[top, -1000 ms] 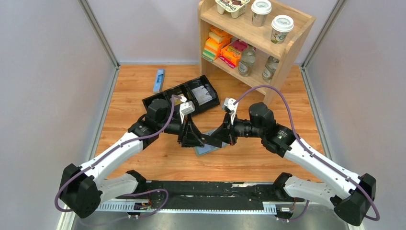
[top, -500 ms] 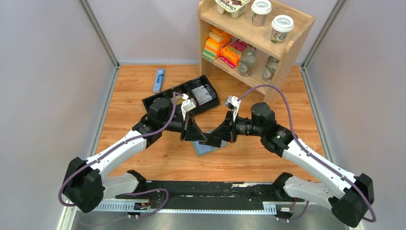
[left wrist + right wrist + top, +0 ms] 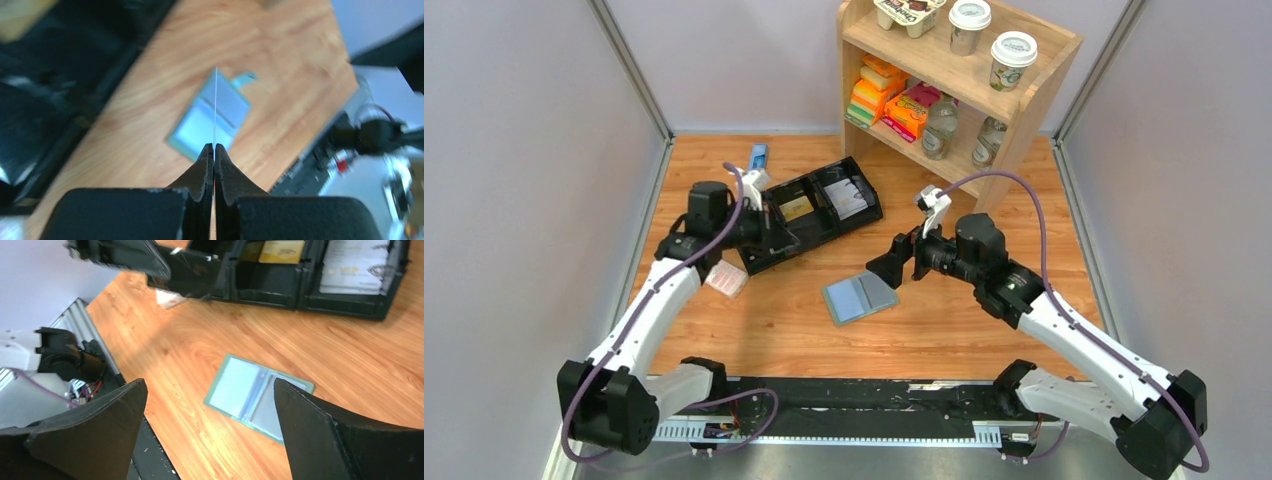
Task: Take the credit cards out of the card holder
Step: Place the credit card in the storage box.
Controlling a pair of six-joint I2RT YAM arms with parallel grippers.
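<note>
From above, I see the flat grey-green folding card holder (image 3: pixel 861 296) lying open on the wooden table (image 3: pixel 774 322), just beside the right gripper (image 3: pixel 892 268); the left gripper (image 3: pixel 776 232) is over the black three-compartment plastic tray (image 3: pixel 834 232). Left wrist: fingers (image 3: pixel 202 170) pinch a thin pale card (image 3: pixel 215 110) edge-on. Right wrist: fingers (image 3: pixel 310 430) spread wide.

Behind the card holder (image 3: pixel 860 297) — tray (image 3: pixel 828 237)
</note>
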